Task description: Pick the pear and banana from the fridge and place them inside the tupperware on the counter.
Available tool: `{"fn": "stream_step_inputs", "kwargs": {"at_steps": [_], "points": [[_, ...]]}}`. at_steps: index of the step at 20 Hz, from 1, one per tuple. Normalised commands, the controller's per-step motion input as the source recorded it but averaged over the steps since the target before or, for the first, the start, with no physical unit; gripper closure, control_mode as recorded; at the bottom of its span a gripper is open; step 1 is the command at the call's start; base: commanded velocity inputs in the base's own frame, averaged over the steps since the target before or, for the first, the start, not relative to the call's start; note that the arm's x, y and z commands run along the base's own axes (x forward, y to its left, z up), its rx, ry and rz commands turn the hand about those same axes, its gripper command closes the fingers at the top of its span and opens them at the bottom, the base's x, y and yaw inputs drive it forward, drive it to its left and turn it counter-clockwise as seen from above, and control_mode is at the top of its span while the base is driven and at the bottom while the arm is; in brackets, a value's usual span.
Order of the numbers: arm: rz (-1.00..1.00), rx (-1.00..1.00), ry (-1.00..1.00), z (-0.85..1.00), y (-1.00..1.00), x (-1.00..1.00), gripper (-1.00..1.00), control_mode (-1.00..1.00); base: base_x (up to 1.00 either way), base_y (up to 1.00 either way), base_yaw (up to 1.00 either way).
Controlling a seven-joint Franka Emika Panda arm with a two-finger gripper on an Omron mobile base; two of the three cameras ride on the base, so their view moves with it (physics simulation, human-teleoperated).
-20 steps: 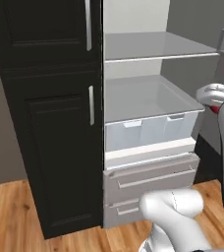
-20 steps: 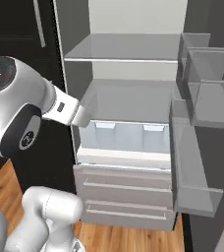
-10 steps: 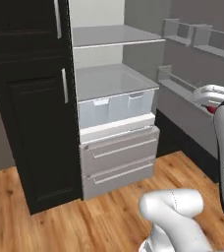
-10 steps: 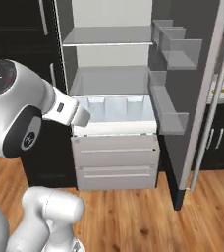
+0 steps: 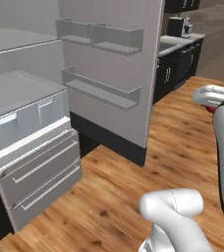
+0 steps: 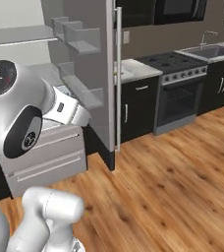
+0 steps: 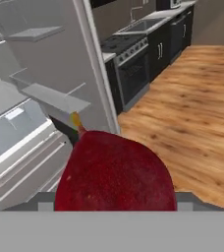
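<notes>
A dark red pear [image 7: 115,172] sits close in front of the hand camera, its short stem [image 7: 76,120] pointing up and left. My gripper [image 5: 211,100] is shut on the pear, and a red sliver of it [image 5: 213,105] peeks out under the white hand at the right edge. The fridge [image 5: 30,128] stands open on the left, with glass shelves, a translucent drawer and grey lower drawers. Its door [image 6: 92,74] with shelf bins swings out toward me. The marbled counter [image 6: 133,69] lies just past the door. The tupperware is in view on that counter.
A black stove with oven [image 6: 180,93] stands beyond the counter, and a sink [image 6: 210,49] further right. A coffee machine [image 5: 181,27] sits on a far counter. Wooden floor [image 6: 173,187] stretches wide to the right of the fridge door.
The whole picture has swung: the base has turned right, from facing the fridge shelves to facing the door and kitchen. The hand keeps its pose.
</notes>
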Motion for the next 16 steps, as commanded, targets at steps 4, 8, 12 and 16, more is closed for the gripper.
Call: {"fn": "stream_step_inputs", "kwargs": {"at_steps": [4,8,12,16], "points": [[0.0,0.0,0.0,0.0,0.0,0.0,1.0,1.0,0.21,-0.57,-0.33],[0.0,0.0,0.0,0.0,0.0,0.0,1.0,1.0,0.33,-0.49,-0.23],[0.0,0.0,0.0,0.0,0.0,0.0,1.0,1.0,0.43,-0.49,-0.12],[0.0,0.0,0.0,0.0,0.0,0.0,1.0,1.0,0.56,-0.55,0.0]]}}
